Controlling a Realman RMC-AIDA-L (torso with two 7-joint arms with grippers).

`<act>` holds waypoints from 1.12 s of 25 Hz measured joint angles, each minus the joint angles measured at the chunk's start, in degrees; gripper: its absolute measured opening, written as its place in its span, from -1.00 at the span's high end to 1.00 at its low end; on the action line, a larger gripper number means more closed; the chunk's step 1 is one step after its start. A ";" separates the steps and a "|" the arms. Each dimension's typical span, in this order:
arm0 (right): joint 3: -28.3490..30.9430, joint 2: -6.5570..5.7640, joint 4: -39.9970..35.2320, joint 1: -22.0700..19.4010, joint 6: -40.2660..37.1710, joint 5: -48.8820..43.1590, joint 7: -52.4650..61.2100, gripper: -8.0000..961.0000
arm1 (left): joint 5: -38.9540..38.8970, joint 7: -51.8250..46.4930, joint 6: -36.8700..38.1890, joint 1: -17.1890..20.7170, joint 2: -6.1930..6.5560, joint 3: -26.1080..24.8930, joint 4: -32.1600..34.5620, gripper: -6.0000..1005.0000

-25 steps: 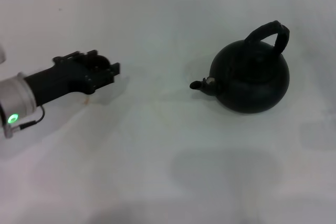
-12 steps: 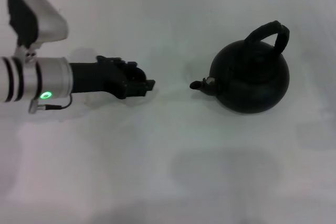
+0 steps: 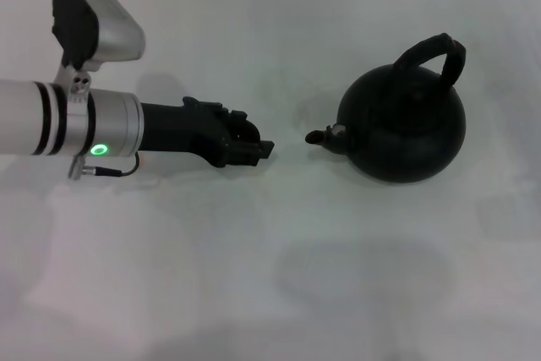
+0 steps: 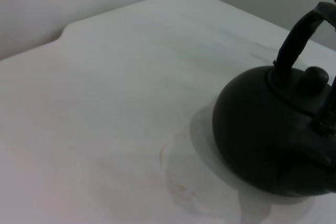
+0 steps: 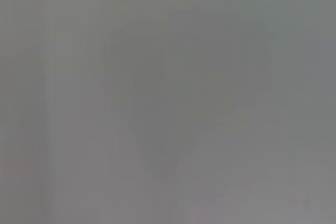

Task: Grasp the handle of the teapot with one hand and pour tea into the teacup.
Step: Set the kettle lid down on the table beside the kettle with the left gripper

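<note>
One teapot (image 3: 403, 128) stands upright on the pale counter (image 3: 254, 276), out toward the robot's right, its stubby spout (image 3: 325, 135) with the pale ring pointing across toward the left arm. The handle (image 3: 433, 57) arches over the lid, free of any contact, which leaves it open to a grasp from above or from the side. The left wrist view shows the same pot close by, with the round lid knob (image 4: 313, 77) under the arch of the loop.

I cannot make out a teacup in any view, so I cannot say where the tea is meant to go.

The left pincer (image 3: 254, 148) reaches in low over the counter, level with the pot's belly and aimed straight at the spout, near it but clearly apart. From where I stand I cannot tell whether it is spread or closed, or whether it holds anything; its tip reads as one dark block. At that height it seems lined up with the spout rather than the handle.

The right pincer is nowhere to be seen; its wrist view shows only a blank grey field.
</note>
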 joint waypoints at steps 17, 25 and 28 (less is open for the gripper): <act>0.00 0.00 0.00 0.24 0.10 0.01 -0.02 -0.31 | 4.13 0.88 3.98 -0.44 -1.64 -1.33 1.30 -0.36; -0.71 0.00 0.00 0.53 0.10 0.02 -0.02 -0.31 | 4.01 1.39 6.00 -0.86 -1.72 -0.79 2.69 -0.36; -0.74 0.00 0.00 0.55 0.11 0.01 -0.01 -0.31 | 3.96 1.38 6.00 -1.42 -1.76 -0.79 3.49 -0.36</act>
